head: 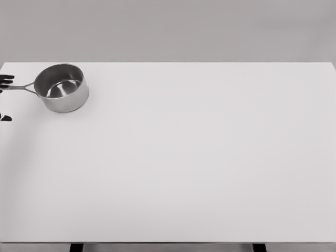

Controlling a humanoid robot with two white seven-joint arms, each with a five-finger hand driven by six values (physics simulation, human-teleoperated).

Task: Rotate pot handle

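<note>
Pot sits upright at the far left corner of the white desk, shiny and empty, its thin handle pointing straight out to the left edge. Dark fingertips of the left hand poke in right there by the handle's end; whether they grip it, I can't tell.

White table fills most of view, top matte and smooth, far edge running straight across upper part of picture. Near edge shows thin pale lip at bottom. Under it, 2 dark legs visible, 1 at lower left, 1 at lower right. Behind table, plain grey wall, featureless, slightly lighter toward middle. Light soft and even; faint shading along left side of tabletop.
</note>
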